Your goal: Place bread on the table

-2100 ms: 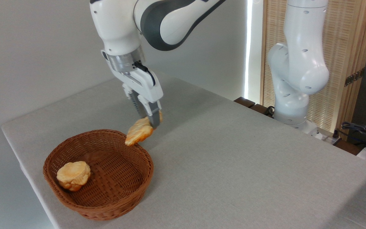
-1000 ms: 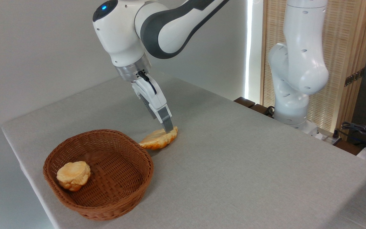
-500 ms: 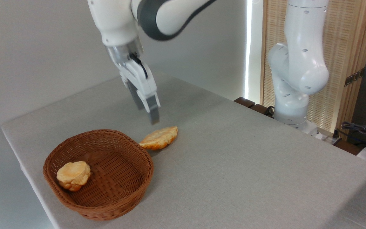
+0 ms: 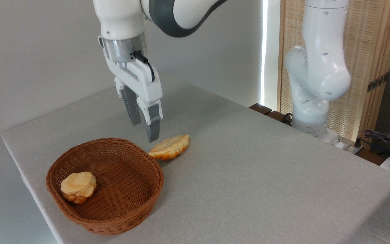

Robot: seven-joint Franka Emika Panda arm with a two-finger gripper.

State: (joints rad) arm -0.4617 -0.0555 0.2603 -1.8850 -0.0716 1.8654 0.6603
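The golden, leaf-shaped bread point(image 4: 170, 147) lies flat on the light grey table point(image 4: 249, 169), just beyond the far right rim of the wicker basket point(image 4: 105, 184). My gripper point(image 4: 144, 130) hangs open and empty above the basket's far rim, a short way up and to the left of the bread. Both dark fingers point(image 4: 153, 127) point down and touch nothing.
A smaller round bun point(image 4: 78, 186) sits inside the basket at its left side. A second white robot arm point(image 4: 317, 67) stands at the table's far right edge, with cables point(image 4: 388, 140) beside it. The table's left edge runs close to the basket.
The gripper set the bread down on the table beside the basket, let go, rose, and moved left; its fingers now stand apart above the basket's rim. The bread lies still.
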